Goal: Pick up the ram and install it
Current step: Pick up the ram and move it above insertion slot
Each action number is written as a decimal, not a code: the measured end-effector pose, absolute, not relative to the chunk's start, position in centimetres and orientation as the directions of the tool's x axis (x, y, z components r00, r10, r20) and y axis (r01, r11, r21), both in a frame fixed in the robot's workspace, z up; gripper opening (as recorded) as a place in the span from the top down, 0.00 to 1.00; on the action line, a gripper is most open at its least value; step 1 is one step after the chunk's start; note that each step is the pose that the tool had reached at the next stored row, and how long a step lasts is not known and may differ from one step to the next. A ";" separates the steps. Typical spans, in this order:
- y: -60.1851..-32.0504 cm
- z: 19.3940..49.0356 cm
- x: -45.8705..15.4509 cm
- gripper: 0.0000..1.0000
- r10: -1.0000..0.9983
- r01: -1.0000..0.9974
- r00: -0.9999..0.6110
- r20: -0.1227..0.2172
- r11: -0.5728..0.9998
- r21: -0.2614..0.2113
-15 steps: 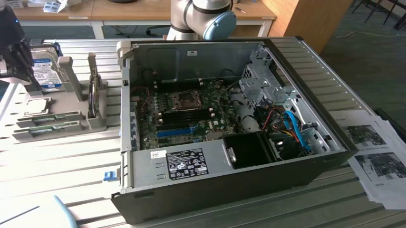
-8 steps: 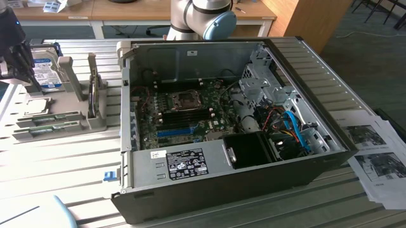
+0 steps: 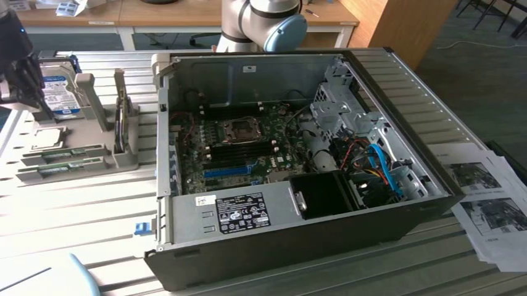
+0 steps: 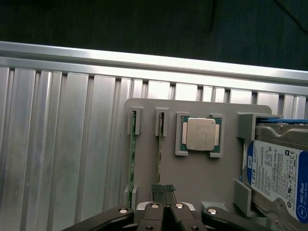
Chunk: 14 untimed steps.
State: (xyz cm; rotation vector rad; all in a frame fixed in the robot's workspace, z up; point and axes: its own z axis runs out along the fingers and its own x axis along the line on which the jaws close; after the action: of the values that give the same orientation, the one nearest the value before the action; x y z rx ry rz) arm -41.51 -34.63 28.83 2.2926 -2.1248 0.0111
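Jaws pressed together, pinching nothing, hanging over the gray holder [image 4: 192, 168], which sits close to one edge of the bench [image 4: 57, 144]. The ram [image 4: 160, 149] stands on edge in a holder slot with its long axis running straight out from the jaws toward that bench edge; its near end is right under the tips, contact can't be told. A second stick [image 4: 132, 154] lies parallel just beside it, on the side away from the processor [image 4: 200, 134].

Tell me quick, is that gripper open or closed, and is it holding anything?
Gripper: closed, holding nothing, over the ram in its tray.
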 end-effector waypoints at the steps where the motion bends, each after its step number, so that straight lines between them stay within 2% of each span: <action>1: -34.7 28.8 -41.5 0.91 -0.997 -0.997 0.076 0.016 -0.076 0.007; 14: -36.1 28.8 -41.5 0.91 -0.997 -0.997 0.076 0.022 -0.076 0.007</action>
State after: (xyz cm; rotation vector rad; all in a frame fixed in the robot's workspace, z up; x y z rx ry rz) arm -41.51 -36.07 28.83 2.2892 -2.1217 0.0175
